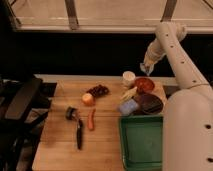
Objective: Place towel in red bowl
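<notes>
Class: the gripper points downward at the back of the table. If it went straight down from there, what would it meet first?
Probably the red bowl: the gripper hangs right above its rim, tips down. The white cup stands just left of that line. One view leaves depth unclear, so it might land behind the bowl.
</notes>
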